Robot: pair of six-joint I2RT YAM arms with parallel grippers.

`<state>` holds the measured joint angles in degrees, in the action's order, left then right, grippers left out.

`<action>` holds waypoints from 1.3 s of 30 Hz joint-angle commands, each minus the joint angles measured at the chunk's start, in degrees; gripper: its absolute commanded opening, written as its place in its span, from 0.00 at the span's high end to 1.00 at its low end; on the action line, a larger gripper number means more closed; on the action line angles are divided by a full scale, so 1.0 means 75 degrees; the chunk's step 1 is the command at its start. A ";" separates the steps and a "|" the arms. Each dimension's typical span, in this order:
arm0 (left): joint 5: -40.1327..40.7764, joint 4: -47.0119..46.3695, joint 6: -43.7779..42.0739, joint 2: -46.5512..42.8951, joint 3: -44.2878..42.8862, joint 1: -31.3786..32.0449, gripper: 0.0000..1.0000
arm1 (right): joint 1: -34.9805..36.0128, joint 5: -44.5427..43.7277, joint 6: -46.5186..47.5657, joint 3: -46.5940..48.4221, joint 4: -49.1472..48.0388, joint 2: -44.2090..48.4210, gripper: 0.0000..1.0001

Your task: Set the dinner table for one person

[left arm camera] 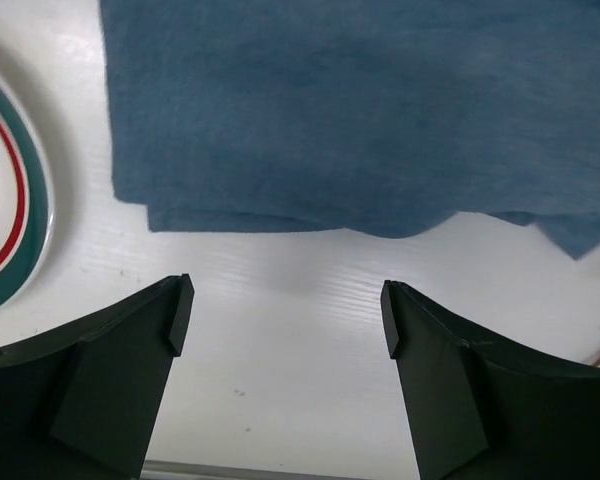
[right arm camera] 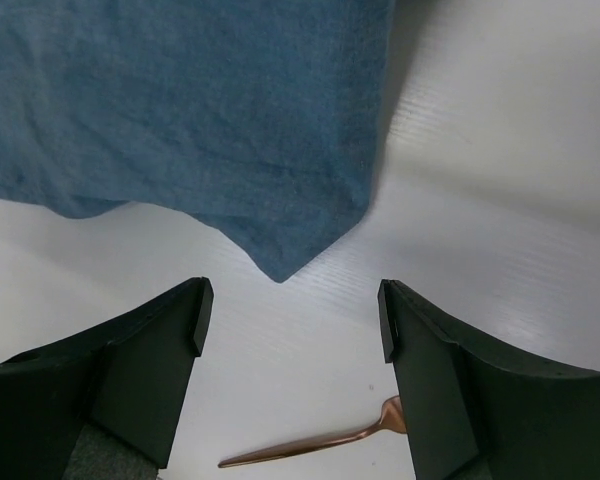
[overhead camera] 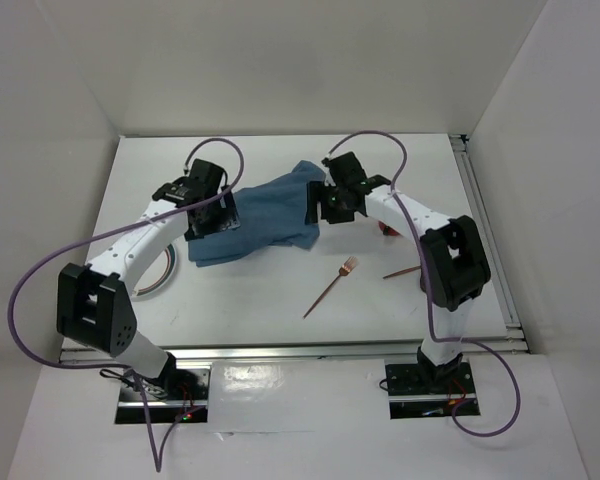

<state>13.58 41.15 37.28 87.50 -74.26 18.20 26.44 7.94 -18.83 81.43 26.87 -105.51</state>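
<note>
**Setting barely begun: mat rumpled, nothing laid**

The white surface (overhead camera: 250, 315) spreads out in front of both arm bases and carries everything. The blue cloth mat (overhead camera: 265, 215) lies rumpled and partly folded toward the far middle, not flat. The left pincer (left arm camera: 285, 315) hovers open at the mat's near left edge, with nothing between its jaws. The right pincer (right arm camera: 295, 320) hovers open at the mat's near right corner, equally empty. The striped plate (left arm camera: 35, 200) sits just left of the mat, off it. A copper fork (overhead camera: 330, 287) lies loose near the middle, and a second copper utensil (overhead camera: 402, 271) shows partly behind the right arm. By my reading, the mat needs flattening first; placing the plate and cutlery all remains.
</note>
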 commanded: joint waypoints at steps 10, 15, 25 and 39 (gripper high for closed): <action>-0.1025 -0.0330 0.1217 0.0367 0.1534 -0.1840 0.00 | -0.0162 0.1085 -0.0431 -0.0322 -0.0489 -0.0685 0.15; -0.1132 -0.0399 0.1299 0.0965 0.1382 -0.2039 0.00 | -0.0231 0.1085 -0.0513 -0.0322 -0.0489 -0.0767 0.15; -0.1038 -0.0717 0.1440 0.2090 0.0972 -0.2039 0.05 | -0.0232 0.1156 -0.0513 -0.0170 -0.0489 -0.1060 0.15; -0.1342 -0.0776 0.1358 0.1963 0.0504 -0.2039 1.00 | -0.0302 0.1858 -0.0969 0.0357 -0.1028 -0.1962 0.75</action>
<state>4.40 34.68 46.98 104.44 -67.61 3.16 24.47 18.90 -24.77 80.84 21.85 -118.08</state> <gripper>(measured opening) 0.043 0.306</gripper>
